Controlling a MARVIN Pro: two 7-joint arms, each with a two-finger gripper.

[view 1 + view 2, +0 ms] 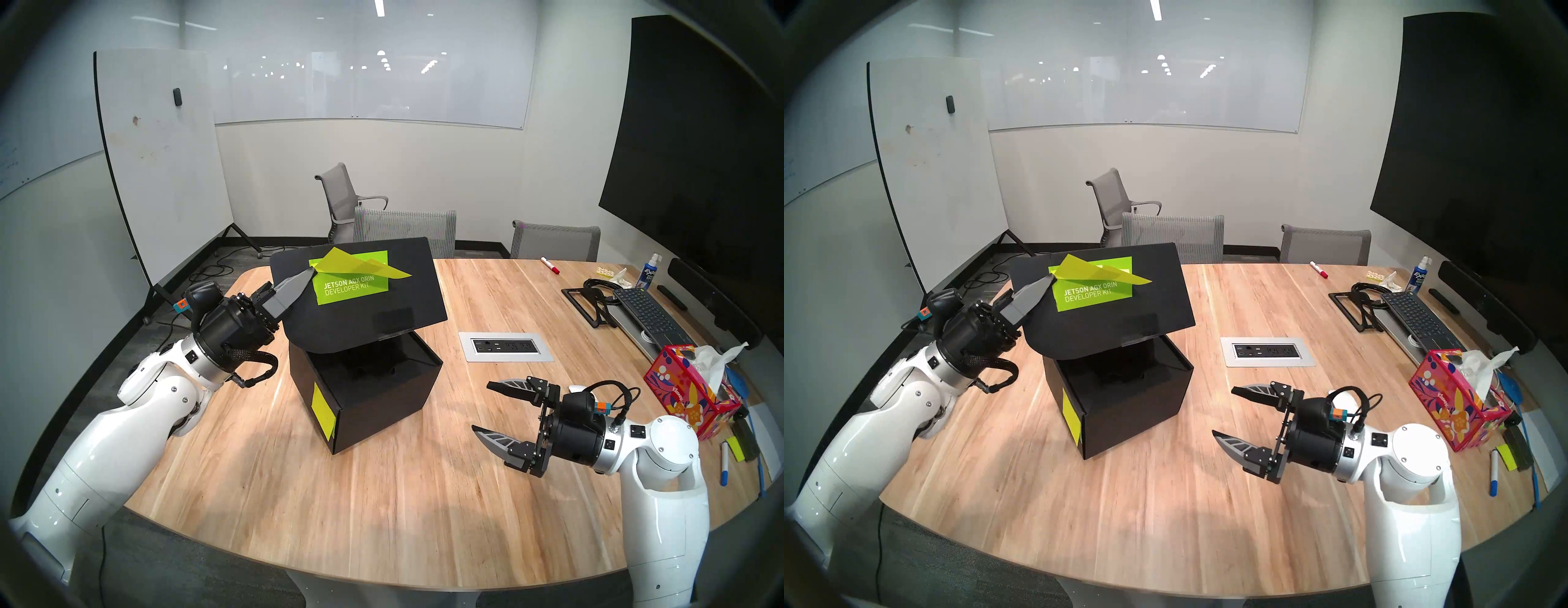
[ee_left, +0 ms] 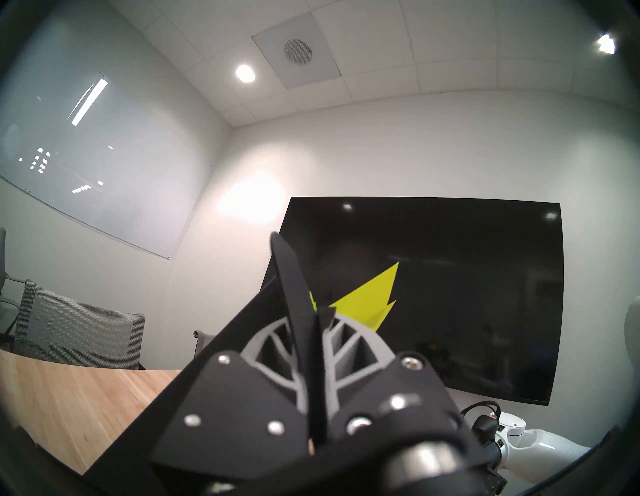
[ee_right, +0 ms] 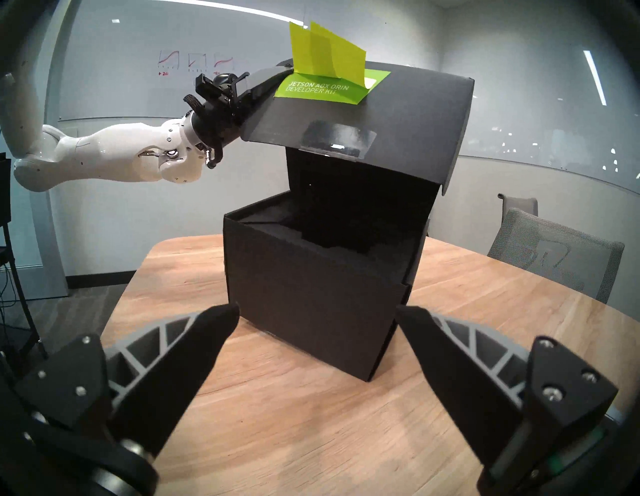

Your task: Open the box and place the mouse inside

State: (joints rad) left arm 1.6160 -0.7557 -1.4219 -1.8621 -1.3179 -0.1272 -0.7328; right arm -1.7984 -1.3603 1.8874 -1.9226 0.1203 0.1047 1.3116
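The black box [image 1: 382, 407] stands on the wooden table [image 1: 297, 488], its inside dark and open to view. Its flap lid [image 1: 382, 305], with a green label and yellow-green sticky notes [image 1: 360, 267], is raised and tilted. My left gripper [image 1: 312, 271] is shut on the lid's left edge; in the left wrist view the gripper [image 2: 313, 322] clamps the thin black edge. My right gripper [image 1: 480, 406] hovers open and empty to the right of the box, facing it [image 3: 311, 294]. The white mouse [image 1: 1343, 397] peeks out behind my right wrist, mostly hidden.
A power outlet panel [image 1: 505, 347] is set into the table right of the box. At the right edge are a patterned tissue box [image 1: 687, 390], a keyboard [image 1: 649, 314], a spray bottle [image 1: 649, 271] and pens. A red marker [image 1: 550, 265] and chairs [image 1: 405, 229] are at the far side.
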